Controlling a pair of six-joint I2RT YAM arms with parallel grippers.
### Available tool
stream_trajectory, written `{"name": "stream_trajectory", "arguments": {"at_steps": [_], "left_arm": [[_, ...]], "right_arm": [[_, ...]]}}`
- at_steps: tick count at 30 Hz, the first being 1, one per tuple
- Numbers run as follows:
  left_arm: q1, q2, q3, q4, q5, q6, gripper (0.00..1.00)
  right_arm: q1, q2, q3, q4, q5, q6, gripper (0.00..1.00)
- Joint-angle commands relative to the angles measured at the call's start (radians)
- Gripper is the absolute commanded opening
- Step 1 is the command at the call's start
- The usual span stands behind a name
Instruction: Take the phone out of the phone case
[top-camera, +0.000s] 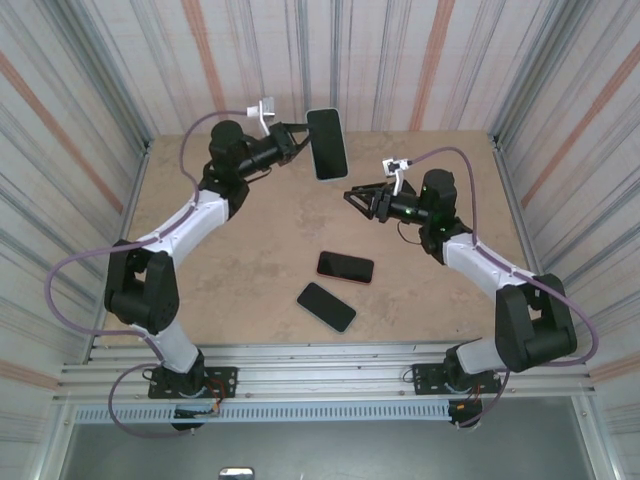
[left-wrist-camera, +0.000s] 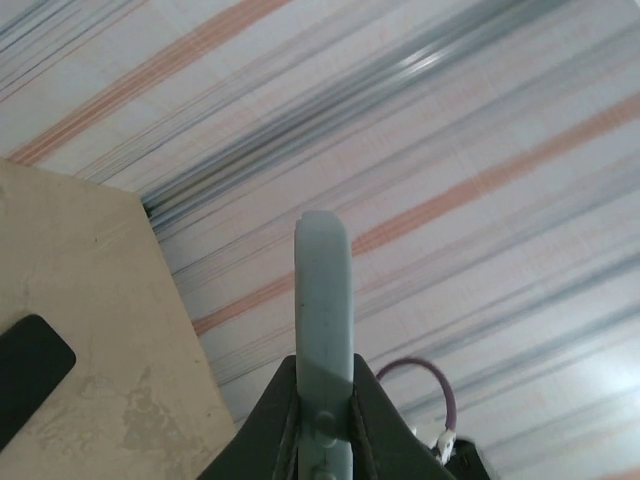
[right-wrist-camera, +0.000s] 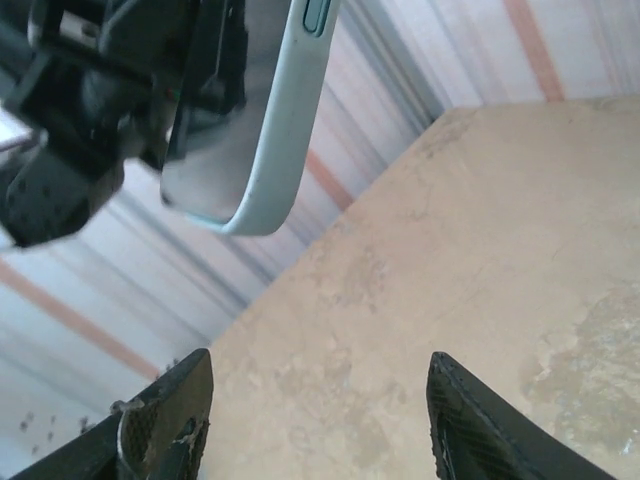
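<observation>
Left arm stretched up and forward from its base at lower left of the top view. Its wrist is bent toward upper centre. The left gripper (top-camera: 298, 135) is clamped on one long edge of the phone case (top-camera: 327, 143) and holds it off the counter (top-camera: 250, 260).

The case is pale mint, with a dark face inside its rim. Cannot tell for sure if that face is the phone. Its long axis runs nearly top to bottom of the top view, upper end leaning slightly left, dark face toward the camera.

In the left wrist view the case (left-wrist-camera: 323, 320) is edge-on and points straight up the frame from between the gripper (left-wrist-camera: 323, 410) fingers.

Right arm folded, elbow at lower right, forearm reaching up-left. The right gripper (top-camera: 360, 197) is below-right of the case, near it but apart, fingers spread and empty. The right wrist view has the fingers (right-wrist-camera: 170, 420) wide at the bottom and the case (right-wrist-camera: 275, 150) at upper left.

Two dark phones lie flat on the counter: a pink-rimmed one (top-camera: 345, 267) and a white-rimmed one (top-camera: 326, 306).
</observation>
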Motion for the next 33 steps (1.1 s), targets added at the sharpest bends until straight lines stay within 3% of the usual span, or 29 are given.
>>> {"name": "stream_trajectory", "arguments": {"at_steps": [1,6,14,33], "left_arm": [[0.010,-0.046,0.085,-0.056,0.192,0.191,0.00],[0.020,-0.011,0.130,-0.033,0.321,0.233,0.00],[0.020,-0.002,0.155,-0.024,0.397,0.269,0.00],[0.017,0.008,0.150,-0.014,0.411,0.254,0.00]], "right_arm": [[-0.004,-0.055,0.078,-0.240,-0.113,-0.258,0.59],[-0.005,-0.021,0.146,-0.325,-0.178,-0.388,0.51],[0.007,0.044,0.257,-0.466,-0.260,-0.545,0.46],[0.043,0.136,0.319,-0.320,-0.348,-0.454,0.26]]}}
